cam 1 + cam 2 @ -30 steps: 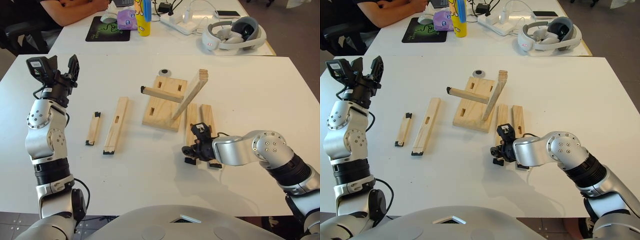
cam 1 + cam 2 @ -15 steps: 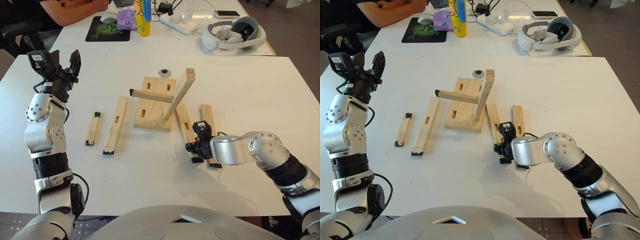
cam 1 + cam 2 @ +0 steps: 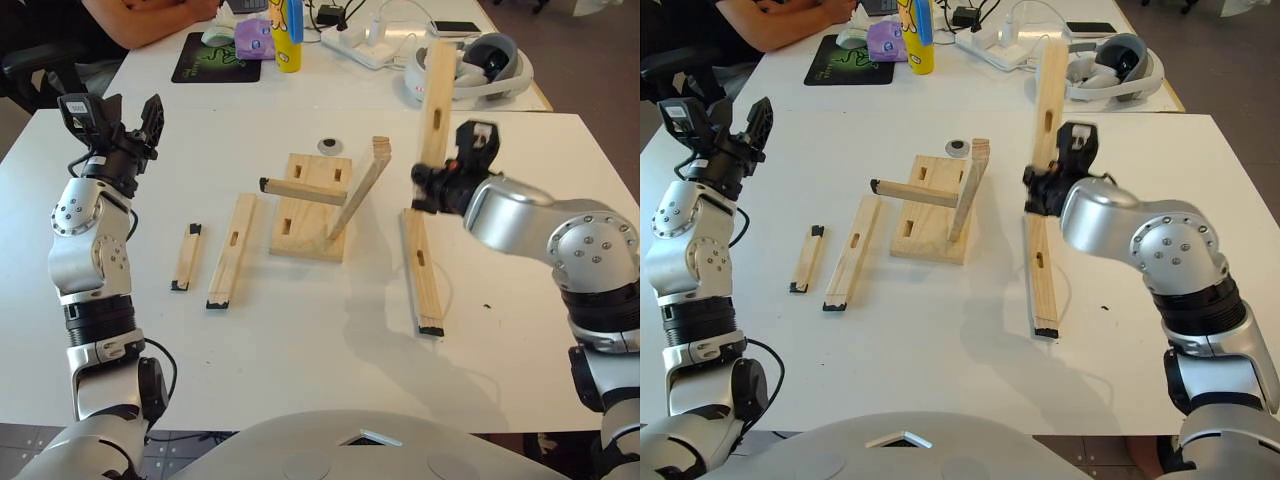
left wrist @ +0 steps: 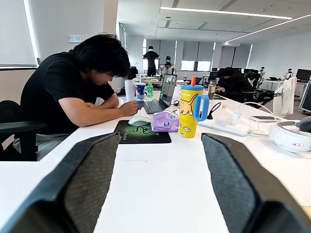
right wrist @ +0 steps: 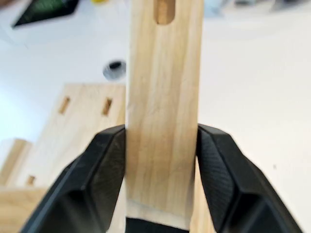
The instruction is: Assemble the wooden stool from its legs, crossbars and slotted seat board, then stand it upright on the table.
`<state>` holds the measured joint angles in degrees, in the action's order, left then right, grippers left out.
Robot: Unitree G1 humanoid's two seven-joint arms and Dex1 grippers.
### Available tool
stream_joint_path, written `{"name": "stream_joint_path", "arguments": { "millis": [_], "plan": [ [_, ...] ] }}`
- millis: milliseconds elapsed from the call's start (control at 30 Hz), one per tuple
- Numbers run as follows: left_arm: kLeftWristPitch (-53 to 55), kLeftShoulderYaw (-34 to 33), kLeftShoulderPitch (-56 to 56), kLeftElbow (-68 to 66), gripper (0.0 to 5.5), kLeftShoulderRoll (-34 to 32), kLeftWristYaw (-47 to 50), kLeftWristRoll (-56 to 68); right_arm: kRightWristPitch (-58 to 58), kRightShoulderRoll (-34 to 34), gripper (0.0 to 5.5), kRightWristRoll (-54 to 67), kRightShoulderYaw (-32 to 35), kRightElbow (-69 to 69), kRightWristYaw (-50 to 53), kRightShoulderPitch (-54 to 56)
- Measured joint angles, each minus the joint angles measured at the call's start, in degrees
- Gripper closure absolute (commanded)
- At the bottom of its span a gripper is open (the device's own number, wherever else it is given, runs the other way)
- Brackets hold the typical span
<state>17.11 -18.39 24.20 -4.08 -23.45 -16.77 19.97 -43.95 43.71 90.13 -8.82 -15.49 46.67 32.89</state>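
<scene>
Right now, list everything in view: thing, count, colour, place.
seat board: 1, pale wood, flat, table centre
fitted leg: 1, pale wood, tilted on the board
crossbar: 1, pale wood, sticking out of that leg
loose legs: 2, pale wood, flat either side of the board
short crossbar: 1, wood with black ends, far left
held leg: 1, pale wood, upright
disc: 1, dark, behind the board
bottle, headset, power strip, mat: 1 each, yellow, white, white, black, back table
left gripper: open, raised left
right gripper: shut on held leg

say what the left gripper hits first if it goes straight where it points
The left gripper, open, points over the white table toward the purple pouch beside the yellow cup; probably it hits nothing near, passing above the pouch, though depth is unclear.
</scene>
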Motion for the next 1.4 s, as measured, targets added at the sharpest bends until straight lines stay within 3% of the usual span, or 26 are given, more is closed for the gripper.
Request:
{"name": "stream_joint_path", "arguments": {
  "millis": [200, 300, 367, 667, 800, 1100, 1400],
  "plan": [
    [0.2, -0.2, 4.0, -2.0, 2.38, -0.1, -2.7, 2.2, 6.5, -4.7, 3.38, -2.6, 9.8, 3.0, -26.2, 1.8],
    [6.6, -0.7, 7.1, -1.6, 2.38, -0.7, -9.7, 10.7, 5.3, -7.7, 3.38, 5.0, 14.4, 2.6, -40.2, 6.7],
    [13.1, -1.2, 9.8, 0.3, 2.07, -2.2, -14.0, 17.7, 3.7, -8.7, 3.39, 9.7, 16.1, 0.1, -46.4, 11.0],
    [41.8, -6.3, 20.4, 7.2, 0.63, -10.0, -20.2, 51.7, -4.7, -9.1, 3.39, 16.1, 14.9, -4.6, -56.1, 7.5],
    [46.9, -3.8, 25.0, 4.8, 0.11, -11.8, -21.8, 55.4, -8.1, -8.3, 3.39, 15.4, 13.9, -4.8, -60.4, 5.7],
    [47.0, 4.5, 27.6, 4.1, 0.10, -10.7, -25.8, 50.5, -13.8, -6.5, 3.40, 4.2, 11.9, -2.1, -75.5, 4.3],
    [47.5, 4.7, 25.3, 9.0, 0.10, -9.8, -25.9, 52.1, -15.4, -6.6, 3.43, -2.1, 10.7, -1.5, -84.2, 4.3]
  ]
}}
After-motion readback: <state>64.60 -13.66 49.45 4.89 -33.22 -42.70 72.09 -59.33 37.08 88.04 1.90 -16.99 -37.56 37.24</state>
